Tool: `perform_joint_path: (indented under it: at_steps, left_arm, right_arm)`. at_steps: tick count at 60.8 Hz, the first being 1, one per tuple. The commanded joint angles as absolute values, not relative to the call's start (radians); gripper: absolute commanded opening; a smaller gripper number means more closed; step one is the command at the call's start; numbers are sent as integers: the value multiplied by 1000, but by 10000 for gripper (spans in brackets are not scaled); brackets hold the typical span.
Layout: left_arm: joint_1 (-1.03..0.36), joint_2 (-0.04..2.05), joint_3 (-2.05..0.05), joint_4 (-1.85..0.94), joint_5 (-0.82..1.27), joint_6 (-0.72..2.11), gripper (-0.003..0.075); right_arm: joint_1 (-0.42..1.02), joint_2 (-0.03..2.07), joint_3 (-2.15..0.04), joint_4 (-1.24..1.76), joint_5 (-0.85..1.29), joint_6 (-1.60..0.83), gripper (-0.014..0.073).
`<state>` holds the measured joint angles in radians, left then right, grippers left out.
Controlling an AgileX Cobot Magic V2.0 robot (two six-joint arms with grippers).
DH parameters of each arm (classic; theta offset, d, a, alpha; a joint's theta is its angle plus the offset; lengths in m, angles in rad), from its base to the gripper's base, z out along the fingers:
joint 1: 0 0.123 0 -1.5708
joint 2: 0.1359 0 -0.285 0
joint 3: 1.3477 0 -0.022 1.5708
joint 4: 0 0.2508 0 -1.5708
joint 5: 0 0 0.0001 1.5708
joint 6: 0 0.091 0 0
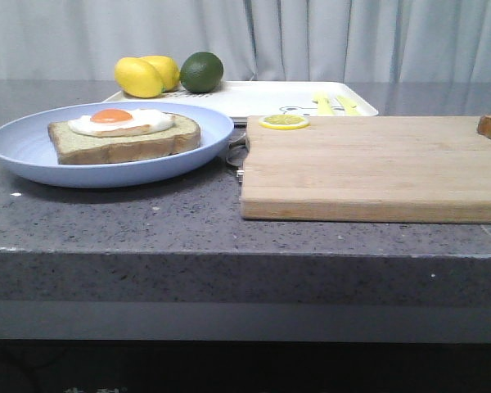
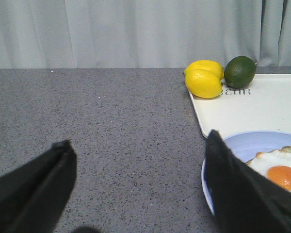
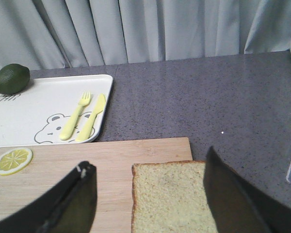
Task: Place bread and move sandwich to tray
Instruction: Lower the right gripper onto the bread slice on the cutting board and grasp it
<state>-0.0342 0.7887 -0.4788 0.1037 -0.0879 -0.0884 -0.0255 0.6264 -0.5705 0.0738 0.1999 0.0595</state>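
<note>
Right wrist view: spread right gripper (image 3: pixel 148 204) straddles speckled square bread (image 3: pixel 172 196) on, seemingly, wooden board (image 3: pixel 87 160).

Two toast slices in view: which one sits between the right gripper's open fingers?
The plain bread on the cutting board, bare on top. The other slice carries a fried egg on the blue plate.

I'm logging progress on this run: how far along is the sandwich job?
Nothing looks done. The plain bread lies on the cutting board, between the right end effector's open fingers, not gripped. The egg toast is uncovered on its blue plate, off the tray.
</note>
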Motion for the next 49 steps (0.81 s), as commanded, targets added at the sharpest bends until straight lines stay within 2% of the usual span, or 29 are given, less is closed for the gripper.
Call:
perform_joint_path:
  at_steps: [1, 10, 28, 49]
  left_arm:
    - [-31, 787, -515, 94, -175, -98, 640]
    - [-31, 787, -515, 94, -175, -98, 638]
    - [-31, 787, -515, 94, -175, -98, 638]
    - [-31, 787, -515, 94, -175, -98, 638]
  right_arm:
    - [-29, 630, -608, 66, 128, 56, 551]
    - [-29, 680, -645, 66, 184, 56, 549]
    - [-34, 1056, -1029, 55, 612, 56, 548]
    - [-228, 1340, -1306, 61, 821, 58, 548]
